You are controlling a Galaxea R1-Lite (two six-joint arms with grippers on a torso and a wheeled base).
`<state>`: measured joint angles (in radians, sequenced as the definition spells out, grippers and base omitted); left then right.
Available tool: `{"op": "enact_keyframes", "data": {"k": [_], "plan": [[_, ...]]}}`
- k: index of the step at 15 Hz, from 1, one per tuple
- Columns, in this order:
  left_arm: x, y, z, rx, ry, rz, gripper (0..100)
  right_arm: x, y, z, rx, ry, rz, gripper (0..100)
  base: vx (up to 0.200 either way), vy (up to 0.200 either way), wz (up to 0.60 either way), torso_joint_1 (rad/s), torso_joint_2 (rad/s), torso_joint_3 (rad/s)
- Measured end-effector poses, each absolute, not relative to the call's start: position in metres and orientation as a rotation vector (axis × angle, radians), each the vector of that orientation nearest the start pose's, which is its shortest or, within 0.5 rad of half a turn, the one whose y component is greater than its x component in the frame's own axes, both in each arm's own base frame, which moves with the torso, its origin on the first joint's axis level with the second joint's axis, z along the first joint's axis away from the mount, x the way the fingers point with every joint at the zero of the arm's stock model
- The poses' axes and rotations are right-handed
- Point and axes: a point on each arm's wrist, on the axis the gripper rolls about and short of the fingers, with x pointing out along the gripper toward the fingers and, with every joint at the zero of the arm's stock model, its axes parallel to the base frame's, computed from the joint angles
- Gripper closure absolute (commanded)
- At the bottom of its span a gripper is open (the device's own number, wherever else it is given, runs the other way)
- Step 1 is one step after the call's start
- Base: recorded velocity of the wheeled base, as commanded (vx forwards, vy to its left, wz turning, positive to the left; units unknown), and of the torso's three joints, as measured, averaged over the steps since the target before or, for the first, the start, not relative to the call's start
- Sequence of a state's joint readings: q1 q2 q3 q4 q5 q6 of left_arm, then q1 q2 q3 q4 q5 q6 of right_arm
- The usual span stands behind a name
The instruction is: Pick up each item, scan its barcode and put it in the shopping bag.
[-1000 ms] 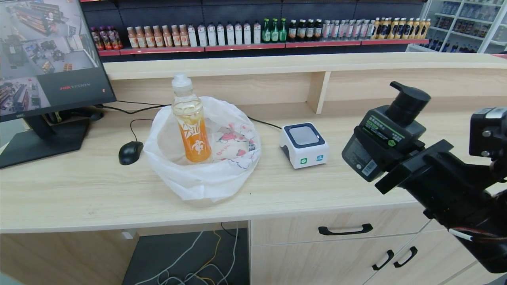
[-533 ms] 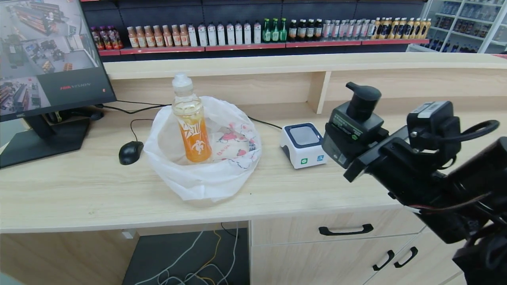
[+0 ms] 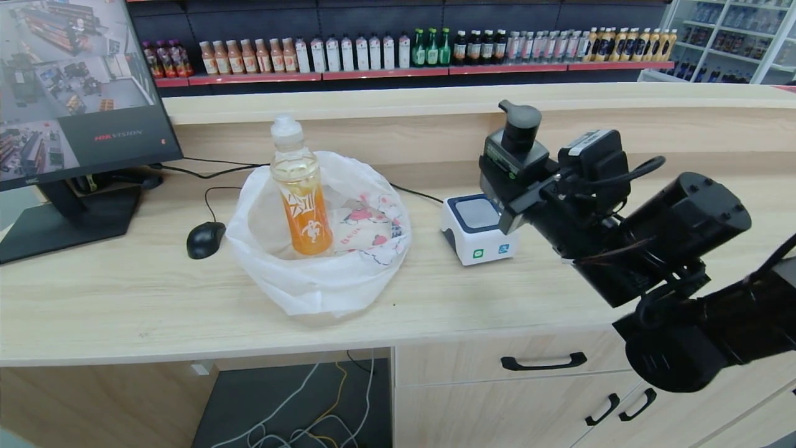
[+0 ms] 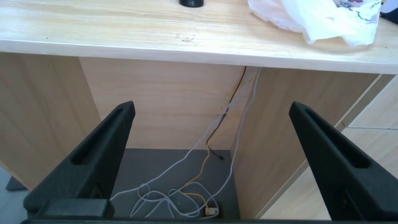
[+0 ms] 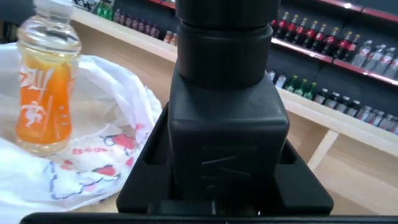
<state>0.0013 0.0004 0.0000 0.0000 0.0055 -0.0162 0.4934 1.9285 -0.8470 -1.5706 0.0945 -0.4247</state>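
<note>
My right gripper (image 3: 513,186) is shut on a black pump bottle (image 3: 513,155) with a green label, held upright just above the white barcode scanner (image 3: 476,229) on the counter. In the right wrist view the black pump bottle (image 5: 224,118) sits between the jaws. The white shopping bag (image 3: 320,236) stands left of the scanner, holding an orange drink bottle (image 3: 300,190). My left gripper (image 4: 211,162) hangs open below the counter edge, facing the space under the desk.
A black mouse (image 3: 204,239) lies left of the bag, and a monitor (image 3: 68,93) stands at the far left. A raised wooden shelf (image 3: 435,102) runs along the back of the counter. Drawers (image 3: 541,361) sit below at the right; cables (image 4: 199,180) hang under the desk.
My right arm has carried the black pump bottle leftward, from the counter's right side to just over the scanner. The bag and its contents have stayed still.
</note>
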Motion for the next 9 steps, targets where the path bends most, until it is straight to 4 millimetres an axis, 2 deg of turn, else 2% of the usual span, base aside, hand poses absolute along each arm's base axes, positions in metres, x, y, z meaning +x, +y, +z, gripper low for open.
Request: {"op": "enact_keyframes", "data": {"k": [4,9], "plan": [[-0.023,0.0,0.075,-0.017,0.0,0.007,0,0.336,0.157,0.212,-0.442,-0.686,0.427,100,0.0,0.0,0.0,0.0,0.0,0.0],[-0.023,0.0,0.075,-0.017,0.0,0.007,0,0.355,0.153,0.197,-0.61,-0.746,0.514,100,0.0,0.0,0.0,0.0,0.0,0.0]]}}
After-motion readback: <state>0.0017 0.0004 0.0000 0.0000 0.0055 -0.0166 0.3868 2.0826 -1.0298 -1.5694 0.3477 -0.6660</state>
